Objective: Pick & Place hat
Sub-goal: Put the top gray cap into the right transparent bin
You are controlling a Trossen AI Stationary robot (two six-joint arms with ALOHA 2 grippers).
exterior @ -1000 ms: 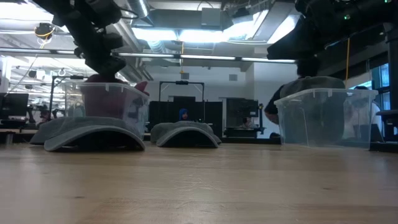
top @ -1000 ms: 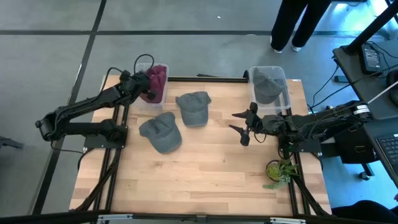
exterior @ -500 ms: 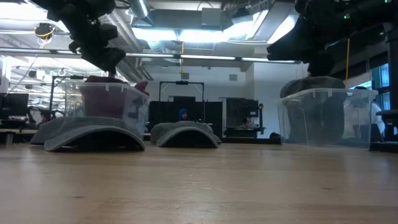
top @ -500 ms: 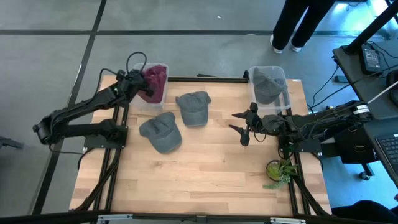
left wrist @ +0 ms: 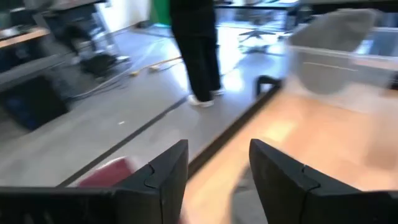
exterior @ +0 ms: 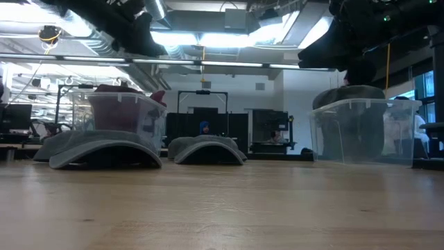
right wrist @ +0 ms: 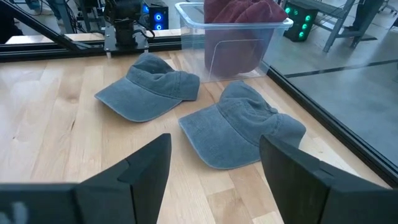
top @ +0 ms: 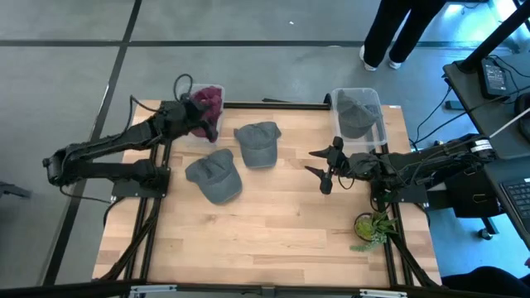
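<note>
Hats: two grey ones (top: 214, 175) (top: 257, 142) lie unpicked on the worktop (top: 273, 232); left hand (top: 201, 124), open and seemingly empty, hovers beside the maroon-filled bin (top: 207, 101); right hand (top: 325, 170) waits open.

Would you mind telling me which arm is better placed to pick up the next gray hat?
Probably left: its empty end effector hovers right beside both hats; the right waits farther off.

Both arms are matte black, jointed, with looping black cables; the left gripper (left wrist: 217, 180) shows thick, angular dark fingers (left wrist: 163, 177)
</note>
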